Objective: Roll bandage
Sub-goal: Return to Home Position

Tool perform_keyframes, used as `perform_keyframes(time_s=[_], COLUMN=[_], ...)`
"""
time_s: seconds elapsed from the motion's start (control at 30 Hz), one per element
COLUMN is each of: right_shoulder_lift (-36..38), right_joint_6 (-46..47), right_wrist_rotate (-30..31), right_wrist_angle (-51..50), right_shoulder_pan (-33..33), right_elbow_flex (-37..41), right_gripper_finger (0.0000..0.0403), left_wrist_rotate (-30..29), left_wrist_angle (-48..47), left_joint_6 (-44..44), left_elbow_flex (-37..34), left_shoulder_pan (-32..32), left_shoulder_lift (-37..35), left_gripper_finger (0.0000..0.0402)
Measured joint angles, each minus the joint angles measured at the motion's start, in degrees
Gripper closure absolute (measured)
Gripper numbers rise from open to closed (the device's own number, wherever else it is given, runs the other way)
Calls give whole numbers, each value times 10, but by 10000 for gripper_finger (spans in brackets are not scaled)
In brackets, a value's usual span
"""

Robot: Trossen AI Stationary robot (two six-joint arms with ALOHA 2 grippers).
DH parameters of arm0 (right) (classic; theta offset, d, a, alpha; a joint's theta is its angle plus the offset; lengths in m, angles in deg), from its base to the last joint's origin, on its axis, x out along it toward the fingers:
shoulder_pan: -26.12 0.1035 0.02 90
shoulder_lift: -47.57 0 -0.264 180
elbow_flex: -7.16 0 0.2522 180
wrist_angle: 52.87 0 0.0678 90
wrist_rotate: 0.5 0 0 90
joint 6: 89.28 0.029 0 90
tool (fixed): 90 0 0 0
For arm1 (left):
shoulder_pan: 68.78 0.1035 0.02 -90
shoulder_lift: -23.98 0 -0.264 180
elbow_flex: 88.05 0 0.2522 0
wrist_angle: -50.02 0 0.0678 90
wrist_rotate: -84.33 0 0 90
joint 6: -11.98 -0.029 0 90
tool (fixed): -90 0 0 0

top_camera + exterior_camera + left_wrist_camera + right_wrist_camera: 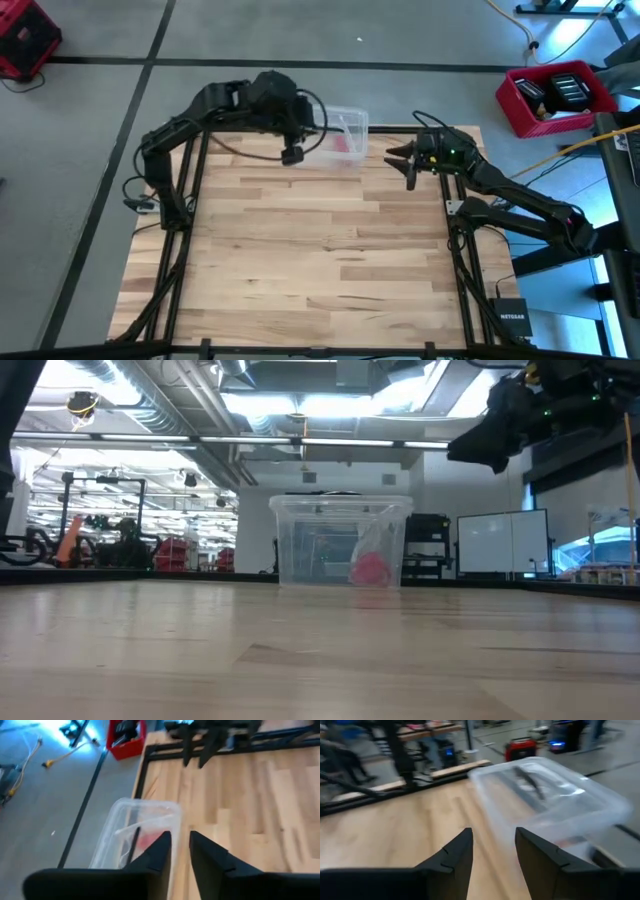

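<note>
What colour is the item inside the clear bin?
Pinkish red; the bandage shows best in the low view, through the clear bin.

The table (300, 260) is pale wood in staggered planks. The box (350, 122) at upper centre is clear, with what looks like the red bandage (370, 568) inside. A red crate (555, 97) sits upper right on grey floor (100, 40). The arms (520, 200) are black.

Bandage (370, 568): red soft fabric, bunched into a small rounded lump. It shows pinkish through the clear plastic. Cannot tell how tightly it is rolled. It lies inside the clear box (310, 540), low on the floor, in the right half. The box stands at the far edge of the table (300, 250), near the middle.
</note>
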Motion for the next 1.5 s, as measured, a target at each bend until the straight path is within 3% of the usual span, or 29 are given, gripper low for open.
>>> perform_keyframes(time_s=[0.1,0.2,0.33,0.47,0.8,0.93,1.07,1.23,1.5], right_shoulder_lift=[1,1,1,3,84,119,126,108,95], right_joint_6=[11,17,17,16,0,3,4,5,22], right_wrist_rotate=[-40,-42,-42,-43,-20,-25,-49,-50,-50], right_wrist_angle=[6,7,7,11,44,94,135,126,105], right_shoulder_pan=[0,0,0,0,0,0,0,0,0], right_elbow_flex=[0,0,0,0,1,1,1,1,42], right_gripper_finger=[251,251,260,294,391,395,376,364,381], left_wrist_rotate=[0,-2,-3,-5,-5,-5,-6,-10,-41], left_wrist_angle=[-4,-9,36,112,424,512,522,528,520], left_joint_6=[2,5,15,28,89,111,144,173,136], left_elbow_flex=[0,-9,-77,-204,-601,-701,-747,-754,-781], left_shoulder_pan=[-26,-49,-67,-78,-118,-130,-125,-124,-124], left_shoulder_lift=[-14,-36,-83,-157,-387,-446,-471,-472,-501], left_gripper_finger=[364,392,396,400,399,395,394,400,401])
